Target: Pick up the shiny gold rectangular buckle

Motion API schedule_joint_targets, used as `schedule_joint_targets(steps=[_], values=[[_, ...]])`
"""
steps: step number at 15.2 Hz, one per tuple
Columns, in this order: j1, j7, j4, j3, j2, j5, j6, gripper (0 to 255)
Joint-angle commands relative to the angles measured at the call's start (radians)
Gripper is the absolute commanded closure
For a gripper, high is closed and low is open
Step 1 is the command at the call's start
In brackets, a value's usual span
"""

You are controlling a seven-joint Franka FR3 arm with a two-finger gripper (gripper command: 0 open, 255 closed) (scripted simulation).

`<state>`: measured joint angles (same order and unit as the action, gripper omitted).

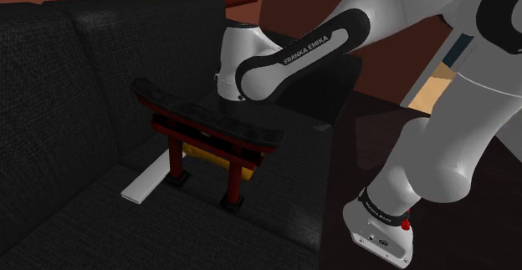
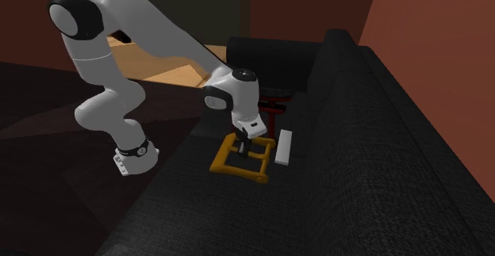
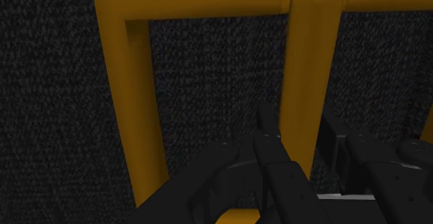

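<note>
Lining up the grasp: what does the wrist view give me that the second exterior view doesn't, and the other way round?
Wrist view: the gold buckle close up, its centre bar right at the tool, with the sofa weave behind. Second exterior view: the whole buckle frame lying flat on the seat, a white bar beside it, and the arm reaching down. Shared: buckle, tool, black sofa.
</note>
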<state>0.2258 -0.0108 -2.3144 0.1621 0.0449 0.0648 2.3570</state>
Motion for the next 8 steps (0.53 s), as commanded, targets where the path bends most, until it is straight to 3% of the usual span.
schedule_joint_targets(steps=[1, 8], values=[[-0.001, 0.002, 0.01, -0.001, -0.019, 0.002, -0.029, 255], [-0.002, 0.003, 0.037, -0.002, -0.062, 0.007, -0.098, 255]])
